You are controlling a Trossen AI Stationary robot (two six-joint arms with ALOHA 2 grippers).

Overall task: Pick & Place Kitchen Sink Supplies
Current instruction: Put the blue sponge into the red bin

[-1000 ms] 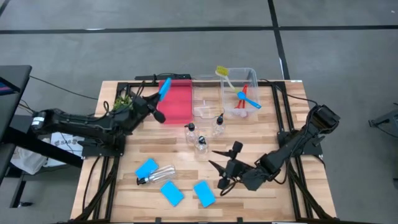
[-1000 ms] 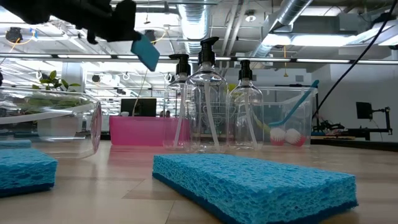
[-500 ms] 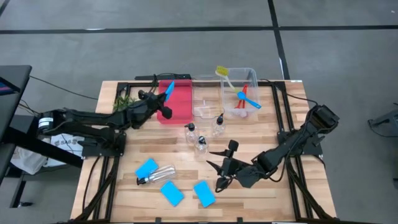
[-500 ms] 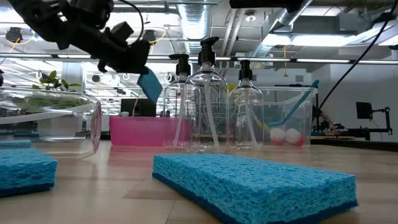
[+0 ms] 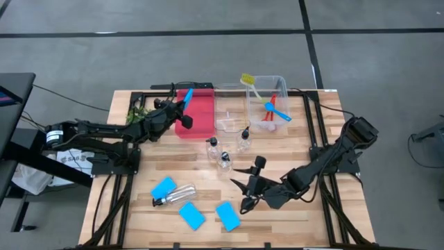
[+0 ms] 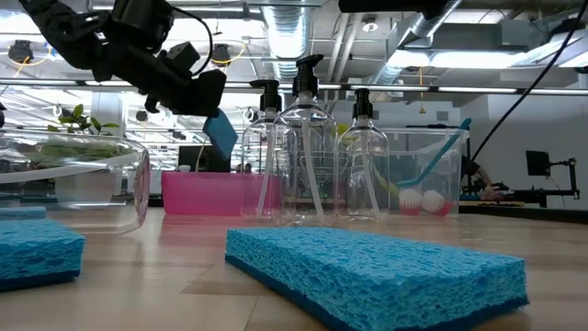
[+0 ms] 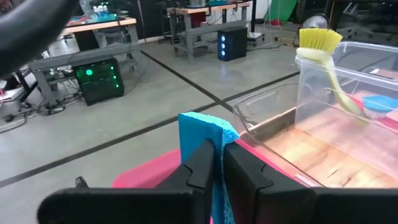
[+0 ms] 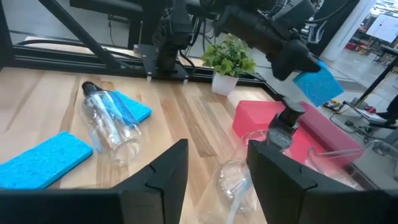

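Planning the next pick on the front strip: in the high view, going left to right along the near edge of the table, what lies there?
Flat bright-blue rectangular sponge → clear bottle lying on its side → second blue sponge → third blue sponge → right hand, open and empty.

Left arm stretches out low from its side toward the far middle, its end effector (image 5: 182, 111) raised, fingers (image 7: 199, 167) pinched close together. Right arm folds in from its own side, elbow bent, end effector (image 5: 244, 186) hanging near the front centre, fingers (image 8: 163, 174) spread well apart.
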